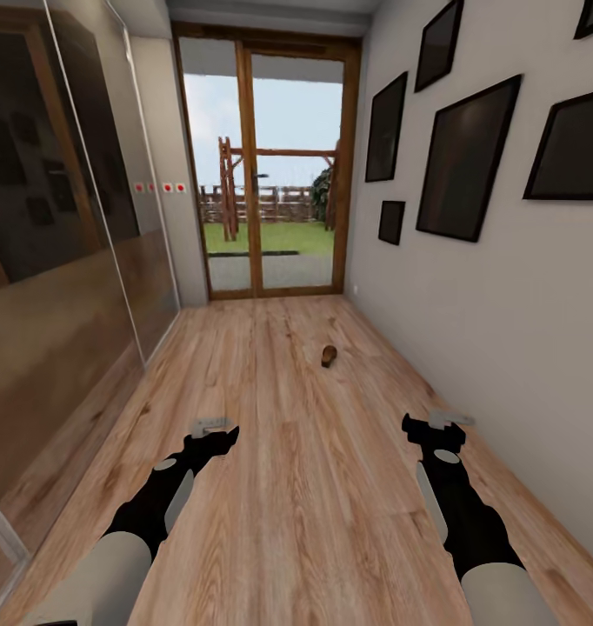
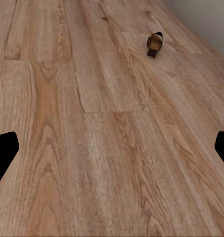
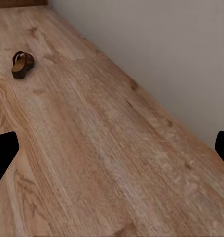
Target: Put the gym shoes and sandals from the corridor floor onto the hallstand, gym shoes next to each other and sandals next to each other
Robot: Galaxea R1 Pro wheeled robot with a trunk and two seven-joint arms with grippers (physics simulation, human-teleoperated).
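Note:
One small brown sandal [image 1: 329, 356] lies on the corridor floor [image 1: 288, 452] ahead of me, toward the right wall. It also appears in the left wrist view as the sandal [image 2: 154, 44] and in the right wrist view as the sandal [image 3: 22, 64], with its dark strap arched over a tan sole. My left gripper [image 1: 211, 428] and right gripper [image 1: 444, 421] hover low over the planks well short of it. Both stand open with nothing between the fingers. The gym shoes and the hallstand are out of view.
A glass-fronted wardrobe [image 1: 62, 261] lines the left side. The grey right wall [image 1: 505, 313] carries dark picture frames. A wooden glazed door [image 1: 262, 174] closes the corridor's far end, with a garden beyond.

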